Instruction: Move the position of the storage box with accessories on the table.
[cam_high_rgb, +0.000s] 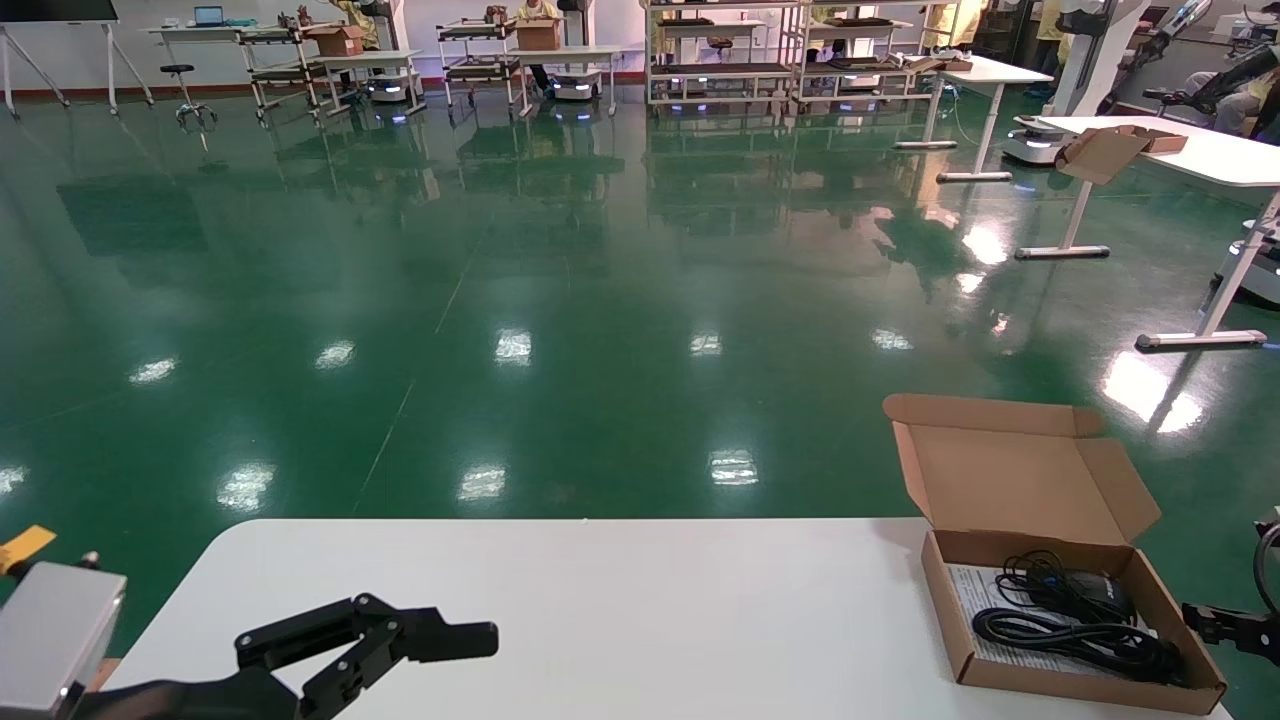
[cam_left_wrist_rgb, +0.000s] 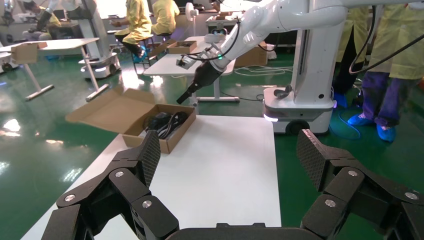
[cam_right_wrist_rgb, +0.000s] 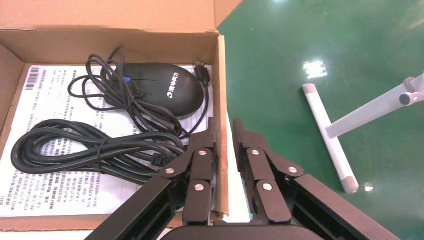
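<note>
The storage box (cam_high_rgb: 1060, 688), shallow brown cardboard, sits at the far right corner of the white table (cam_high_rgb: 650, 620) with its lid (cam_high_rgb: 1010, 470) standing open. Inside lie a black mouse (cam_right_wrist_rgb: 160, 87), its coiled cable (cam_right_wrist_rgb: 95, 147) and a printed white sheet (cam_right_wrist_rgb: 50, 95). My right gripper (cam_right_wrist_rgb: 224, 125) straddles the box's right wall (cam_right_wrist_rgb: 221, 75). One finger is inside against the cardboard; the other is outside with a thin gap, so it is open. My left gripper (cam_left_wrist_rgb: 230, 150) hovers wide open and empty over the table's left front (cam_high_rgb: 420, 630), far from the box (cam_left_wrist_rgb: 181, 134).
The table's right edge runs just beside the box, with green floor (cam_right_wrist_rgb: 320, 45) below. White desks with metal legs (cam_high_rgb: 1200, 150) and a carton (cam_high_rgb: 1105, 152) stand at the far right. Another robot's white base (cam_left_wrist_rgb: 300, 107) and people in yellow show in the left wrist view.
</note>
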